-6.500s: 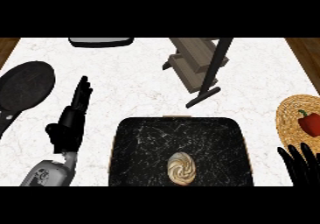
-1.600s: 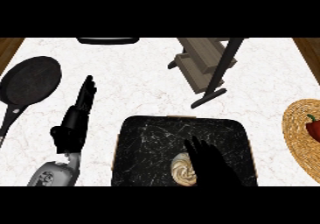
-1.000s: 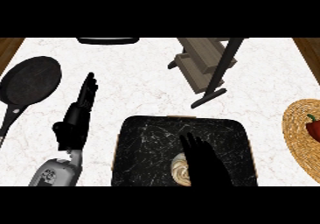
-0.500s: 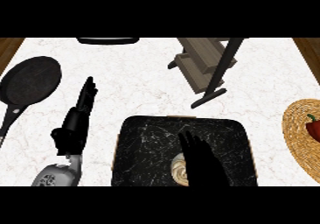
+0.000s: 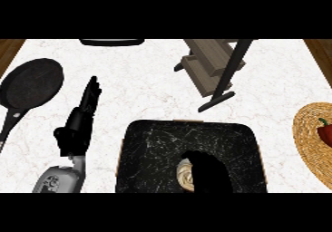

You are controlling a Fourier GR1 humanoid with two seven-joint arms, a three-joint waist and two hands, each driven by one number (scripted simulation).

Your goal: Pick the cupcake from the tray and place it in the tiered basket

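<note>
- Cupcake low on the dark marbled tray, near the tray's front edge, only its pale swirled left side showing.
- Right hand directly over the cupcake, fingers curved down around its right side and top; looks closed on it, though actual contact hidden beneath the black fingers, so probably gripping but not certain.
- No sign of lift: cupcake apparently seated on the tray.
- Left hand resting on the white counter left of the tray, fingers straight and pointing away, holding nothing.
- Tiered basket far beyond the tray, up and slightly right, wooden shelves on a dark stand, well apart from the cupcake.
- Handling, as a judgement: light, soft on top, easily squashed or smeared; frosting swirl best left untouched.
- Best hold likely low around the sides, at the wrapper, fingers on one flank and thumb opposite, kept upright throughout.
- Risk of tipping if gripped only at the crown; a straight rise off the tray before any travel toward the basket seems wise.
- Elsewhere: black frying pan at far left, woven plate with a red pepper at right edge.
</note>
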